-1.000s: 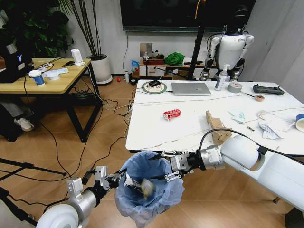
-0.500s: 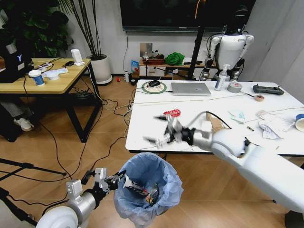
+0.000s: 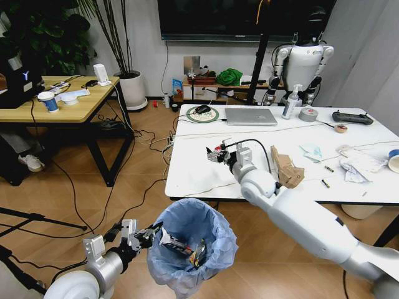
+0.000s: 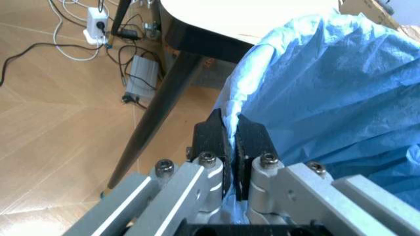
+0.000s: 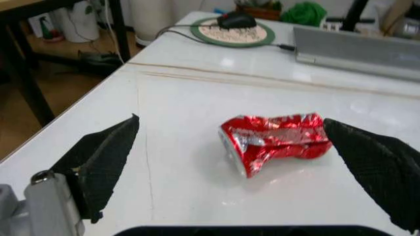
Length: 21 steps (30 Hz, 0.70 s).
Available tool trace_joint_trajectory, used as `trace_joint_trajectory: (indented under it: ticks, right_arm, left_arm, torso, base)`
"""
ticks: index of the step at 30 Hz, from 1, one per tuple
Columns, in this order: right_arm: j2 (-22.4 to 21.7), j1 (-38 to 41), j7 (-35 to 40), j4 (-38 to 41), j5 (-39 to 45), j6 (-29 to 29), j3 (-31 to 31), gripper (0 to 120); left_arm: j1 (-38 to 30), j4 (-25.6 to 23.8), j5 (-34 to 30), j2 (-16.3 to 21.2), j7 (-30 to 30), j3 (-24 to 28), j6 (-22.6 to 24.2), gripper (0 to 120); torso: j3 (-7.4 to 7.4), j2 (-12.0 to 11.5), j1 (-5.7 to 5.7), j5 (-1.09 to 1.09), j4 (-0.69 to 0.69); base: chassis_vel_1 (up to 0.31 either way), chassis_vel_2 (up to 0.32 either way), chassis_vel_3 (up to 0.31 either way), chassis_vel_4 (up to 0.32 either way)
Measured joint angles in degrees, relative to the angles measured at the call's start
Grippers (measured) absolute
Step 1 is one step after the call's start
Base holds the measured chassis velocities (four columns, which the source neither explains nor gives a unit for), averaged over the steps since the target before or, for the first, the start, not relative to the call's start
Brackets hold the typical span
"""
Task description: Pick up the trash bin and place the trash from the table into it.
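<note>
Head view: the left pincer [image 3: 138, 235] is clenched on the blue liner of the trash bin [image 3: 193, 249], holding it just beside the tabletop [image 3: 193, 168] edge. Some wrappers lie inside already. The right pincer [image 3: 216, 154], spread wide, hovers over a crushed red can [image 5: 276, 140] w/o touching it. Judging progress: approx. early-middle. The can, a brown paper bag [image 3: 285, 167] and white crumpled papers [image 3: 356, 165] are not yet binned.

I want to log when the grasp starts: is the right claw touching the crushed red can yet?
Apart. The right wrist view shows the right claw open, its fingers either side of the crushed red can, with bare table between.
</note>
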Motion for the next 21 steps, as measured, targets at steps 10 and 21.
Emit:
trace_joint_trajectory:
  ticks: [10, 21]
  right_arm:
    - [9.88, 2.70, 5.74, -7.10, 1.86, -0.67, -0.75, 100]
    - [10.48, 2.60, 7.26, -10.03, -0.44, -1.98, -0.51, 100]
  left_arm:
    - [0.20, -0.06, -0.13, 0.04, 0.15, -0.41, -0.14, 0]
    - [0.45, -0.37, -0.18, 0.22, 0.61, -0.58, -0.36, 0]
  torso:
    - [0.00, 0.00, -0.01, 0.01, 0.02]
    - [0.00, 0.00, -0.01, 0.03, 0.01]
  base:
    - [0.000, 0.000, 0.000, 0.000]
    - [0.000, 0.000, 0.000, 0.000]
